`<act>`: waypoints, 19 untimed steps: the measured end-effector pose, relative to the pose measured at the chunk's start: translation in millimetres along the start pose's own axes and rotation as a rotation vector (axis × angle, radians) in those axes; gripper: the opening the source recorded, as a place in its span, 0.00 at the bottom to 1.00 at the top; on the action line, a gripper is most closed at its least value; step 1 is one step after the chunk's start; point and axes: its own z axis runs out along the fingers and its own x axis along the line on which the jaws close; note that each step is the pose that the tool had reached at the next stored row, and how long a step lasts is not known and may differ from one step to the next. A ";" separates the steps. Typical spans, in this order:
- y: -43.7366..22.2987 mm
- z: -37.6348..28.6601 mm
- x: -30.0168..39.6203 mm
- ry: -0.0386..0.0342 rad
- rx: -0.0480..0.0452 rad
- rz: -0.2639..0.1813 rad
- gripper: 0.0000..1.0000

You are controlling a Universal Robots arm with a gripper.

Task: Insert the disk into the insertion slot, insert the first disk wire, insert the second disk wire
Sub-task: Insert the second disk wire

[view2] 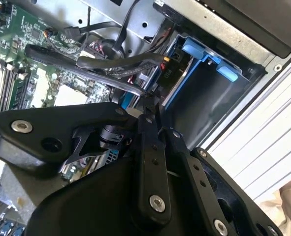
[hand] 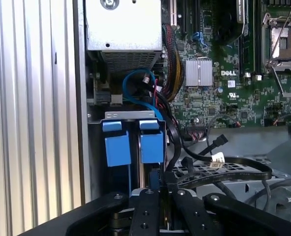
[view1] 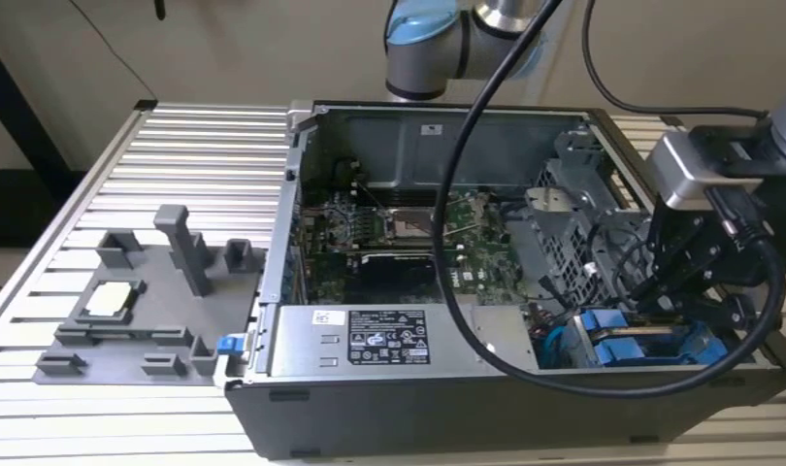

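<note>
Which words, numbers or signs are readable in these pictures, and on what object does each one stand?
White label on the silver power-supply box: print too small to read.
Small sticker on the case wall: too small.
White print on the motherboard: "DELL".

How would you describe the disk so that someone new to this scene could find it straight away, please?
Start at the open computer case on the slatted table. In the corner at the exterior view's lower right, under the gripper, sits the disk. Its bright blue plastic tabs stand out from the grey metal and black cables.
</note>
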 end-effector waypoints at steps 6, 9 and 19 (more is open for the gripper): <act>-3.1 3.2 0.4 -0.0111 -0.0014 0.001 0.16; -3.8 5.2 0.6 -0.0173 -0.0020 0.002 0.16; -4.6 7.2 2.8 -0.0193 -0.0123 0.011 0.16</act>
